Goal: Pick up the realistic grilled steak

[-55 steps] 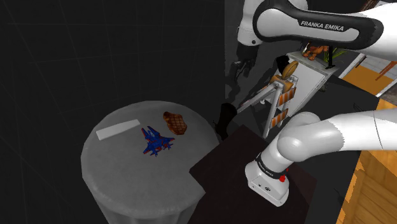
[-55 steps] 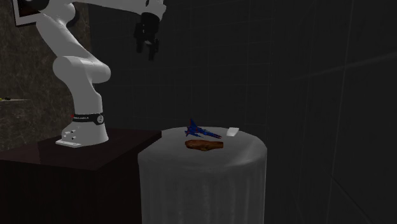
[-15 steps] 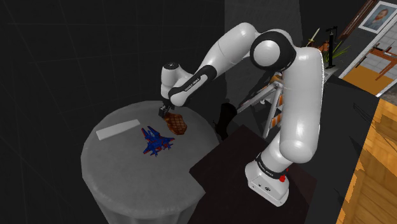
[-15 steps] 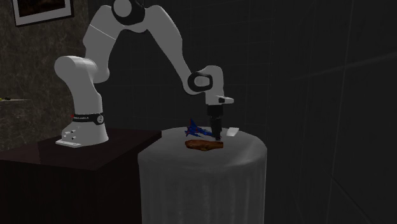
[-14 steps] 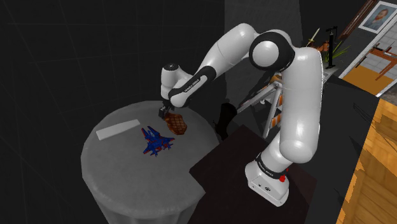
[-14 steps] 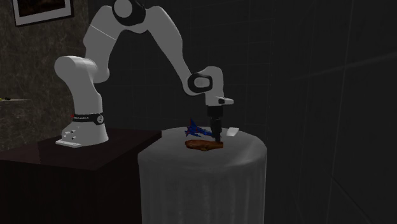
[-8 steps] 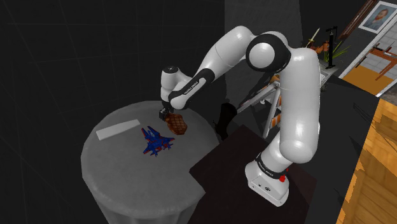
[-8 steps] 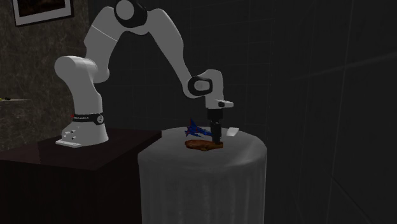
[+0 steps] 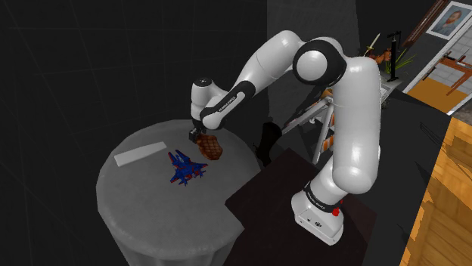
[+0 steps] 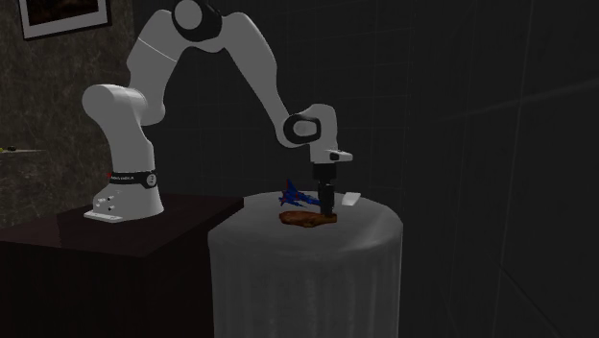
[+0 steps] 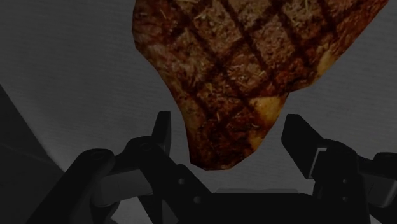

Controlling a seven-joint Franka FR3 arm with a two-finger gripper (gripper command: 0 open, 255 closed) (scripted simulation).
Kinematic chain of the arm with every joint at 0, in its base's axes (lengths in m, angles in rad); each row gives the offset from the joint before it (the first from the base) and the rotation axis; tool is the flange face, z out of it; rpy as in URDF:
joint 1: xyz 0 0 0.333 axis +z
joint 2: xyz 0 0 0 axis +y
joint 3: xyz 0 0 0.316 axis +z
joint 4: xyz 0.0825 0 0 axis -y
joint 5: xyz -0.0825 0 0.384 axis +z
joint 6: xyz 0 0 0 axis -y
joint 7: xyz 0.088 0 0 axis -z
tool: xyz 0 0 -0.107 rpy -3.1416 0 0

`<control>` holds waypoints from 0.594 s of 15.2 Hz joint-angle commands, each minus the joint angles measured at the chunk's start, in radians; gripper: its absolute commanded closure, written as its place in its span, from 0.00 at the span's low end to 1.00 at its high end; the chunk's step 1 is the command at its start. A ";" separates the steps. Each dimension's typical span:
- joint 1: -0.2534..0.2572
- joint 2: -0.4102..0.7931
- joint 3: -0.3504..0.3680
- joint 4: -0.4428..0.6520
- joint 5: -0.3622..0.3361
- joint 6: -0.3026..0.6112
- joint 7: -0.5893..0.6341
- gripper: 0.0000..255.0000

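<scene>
Steak (image 11: 248, 57): flat on the table (image 9: 151, 211), near its edge on the stand's side; toy jet (image 9: 185, 166) just beside
Claw (image 11: 229, 126): spread; straddles the steak's narrow end
Risk: you'd pinch only the tapered tip; it could slip out on lifting

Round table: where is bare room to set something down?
Bare: the lower half of the table in the shoulder view, below white strip and blue toy jet. Crowded: the upper right, where the open gripper straddles the steak.
</scene>
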 commanded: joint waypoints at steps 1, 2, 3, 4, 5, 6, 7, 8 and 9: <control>-0.004 -0.017 0.005 -0.006 0.005 -0.013 -0.006 1.00; -0.006 -0.029 0.008 -0.008 0.008 -0.022 -0.009 1.00; -0.009 -0.040 0.011 -0.011 0.012 -0.031 -0.013 1.00; -0.011 -0.052 0.014 -0.013 0.016 -0.040 -0.016 1.00; -0.013 -0.063 0.017 -0.016 0.019 -0.049 -0.020 1.00; -0.015 -0.075 0.019 -0.018 0.023 -0.059 -0.023 1.00; -0.017 -0.086 0.022 -0.019 0.027 -0.068 -0.027 1.00; -0.019 -0.097 0.025 -0.021 0.031 -0.077 -0.031 1.00; -0.020 -0.108 0.028 -0.022 0.034 -0.087 -0.034 1.00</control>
